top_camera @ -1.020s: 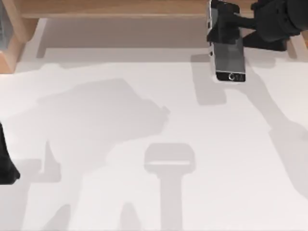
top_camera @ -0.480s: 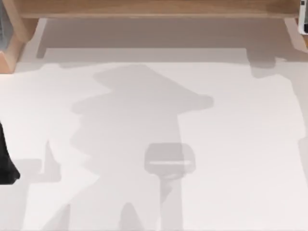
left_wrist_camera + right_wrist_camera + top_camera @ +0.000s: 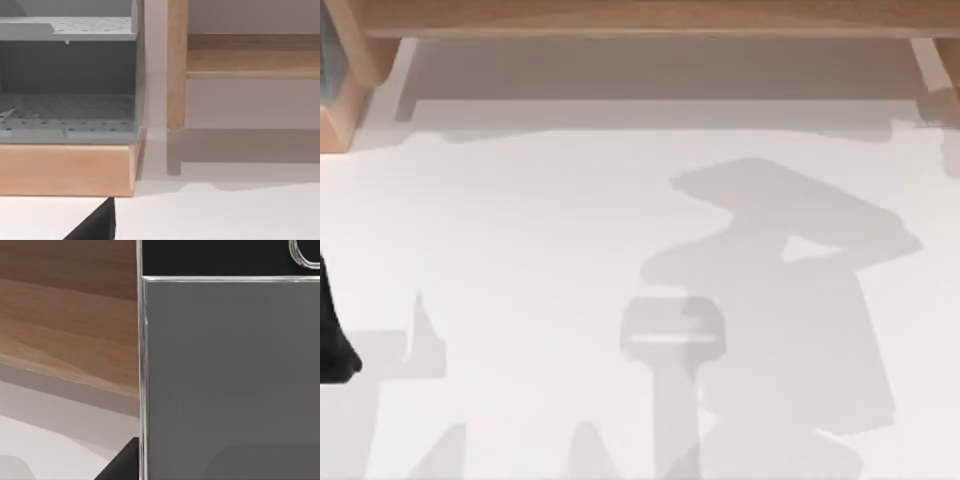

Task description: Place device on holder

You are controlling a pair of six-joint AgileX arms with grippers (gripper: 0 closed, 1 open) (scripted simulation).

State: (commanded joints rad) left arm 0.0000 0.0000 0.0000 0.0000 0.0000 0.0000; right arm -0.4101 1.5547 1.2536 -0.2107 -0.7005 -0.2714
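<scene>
The device is very near in the right wrist view: grey screen, silver edge, black bezel and part of a round home button. It hangs above the white table, with the wooden rail behind it. My right gripper is shut on it, and one of its dark fingers shows beside the device's edge. The holder is out of view. My left arm is parked at the table's left edge, and a dark piece of its gripper shows in the left wrist view.
A wooden rail runs along the back of the white table. At the back left stands a wooden frame with grey perforated shelves. A wide arm shadow lies right of centre.
The right arm and the device have left the top view past its upper right corner. Its shadow has slid from the table's middle to the right.
</scene>
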